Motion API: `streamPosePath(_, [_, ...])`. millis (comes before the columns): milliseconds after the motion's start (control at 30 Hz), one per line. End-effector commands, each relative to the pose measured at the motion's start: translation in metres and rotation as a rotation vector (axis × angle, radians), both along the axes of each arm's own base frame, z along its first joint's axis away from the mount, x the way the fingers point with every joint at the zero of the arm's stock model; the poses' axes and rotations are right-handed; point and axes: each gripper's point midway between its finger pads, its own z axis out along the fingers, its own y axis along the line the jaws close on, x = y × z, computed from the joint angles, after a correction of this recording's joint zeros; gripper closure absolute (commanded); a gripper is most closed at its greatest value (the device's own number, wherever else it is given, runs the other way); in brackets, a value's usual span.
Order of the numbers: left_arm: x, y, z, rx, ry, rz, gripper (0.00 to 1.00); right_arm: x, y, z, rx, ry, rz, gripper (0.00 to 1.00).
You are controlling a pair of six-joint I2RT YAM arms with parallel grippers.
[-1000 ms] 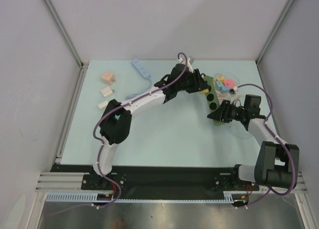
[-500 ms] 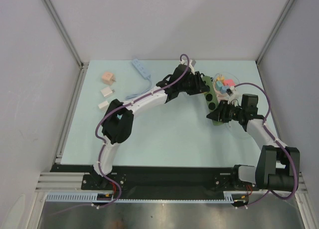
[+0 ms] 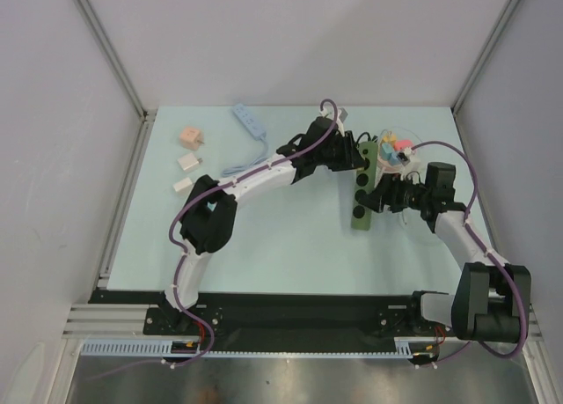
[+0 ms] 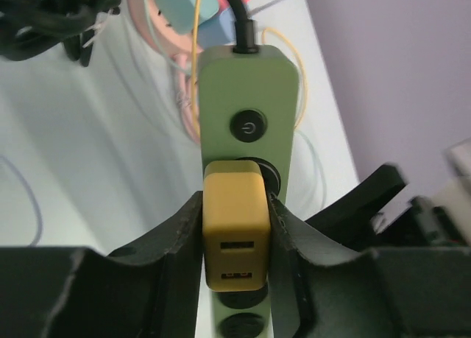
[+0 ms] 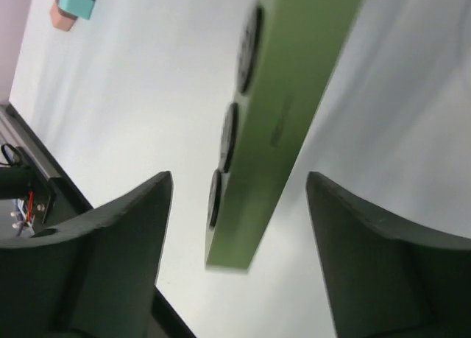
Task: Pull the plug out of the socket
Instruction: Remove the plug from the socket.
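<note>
The socket is a green power strip (image 3: 361,209) held lengthwise above the table, right of centre. In the left wrist view it (image 4: 248,80) has a round power button and a black cord at its far end. A yellow plug (image 4: 234,231) with two USB slots sits over one of its round outlets. My left gripper (image 4: 235,238) is shut on this plug, one finger pressed on each side. My right gripper (image 5: 239,182) stands open around the strip's near end (image 5: 287,110), with both fingers (image 5: 132,227) apart from it. In the top view the right gripper (image 3: 385,195) is just right of the strip.
A clear bowl (image 3: 398,149) of coloured plugs and thin wires sits to the right of the strip's far end, close to both wrists. A blue power strip (image 3: 248,121), a pink block (image 3: 189,137) and two white adapters (image 3: 188,162) lie at the back left. Walls enclose the table.
My right gripper has opened and let go of the green strip. The strip's near end has swung left and it is now nearly straight. The left gripper has tightened on the yellow plug.
</note>
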Motion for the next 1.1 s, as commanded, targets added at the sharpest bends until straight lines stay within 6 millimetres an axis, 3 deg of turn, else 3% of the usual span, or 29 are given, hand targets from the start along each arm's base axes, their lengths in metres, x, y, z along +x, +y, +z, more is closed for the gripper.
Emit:
streamPosePath(0, [-0.012, -0.006, 0.058, -0.059, -0.156, -0.059, 1.00, 0.010, 0.012, 0.039, 0.042, -0.151, 0.087, 0.16])
streamPosePath(233, [-0.029, -0.014, 0.062, -0.119, -0.141, -0.099, 1.00, 0.014, 0.014, 0.020, 0.095, -0.045, 0.073, 0.12])
streamPosePath(400, [-0.037, -0.020, 0.076, -0.202, -0.128, -0.118, 1.00, 0.022, 0.010, 0.004, 0.109, 0.035, 0.017, 0.15])
streamPosePath(600, [-0.047, -0.024, 0.090, -0.277, -0.116, -0.138, 1.00, 0.029, 0.006, 0.002, 0.108, 0.033, -0.028, 0.21])
streamPosePath(667, [-0.049, -0.024, 0.092, -0.292, -0.110, -0.139, 1.00, 0.029, 0.006, 0.001, 0.112, 0.040, -0.035, 0.40])
streamPosePath(700, [-0.050, -0.023, 0.094, -0.299, -0.111, -0.139, 1.00, 0.031, 0.004, 0.001, 0.109, 0.044, -0.046, 0.60])
streamPosePath(767, [-0.051, -0.023, 0.097, -0.307, -0.112, -0.136, 1.00, 0.032, 0.001, -0.005, 0.100, 0.073, -0.063, 0.79])
streamPosePath(800, [-0.052, -0.022, 0.099, -0.311, -0.110, -0.135, 1.00, 0.036, -0.003, -0.003, 0.092, 0.064, -0.076, 0.97])
streamPosePath(1067, [-0.057, 0.000, 0.108, -0.198, -0.160, -0.037, 1.00, 0.044, -0.053, -0.013, -0.008, 0.099, -0.336, 1.00])
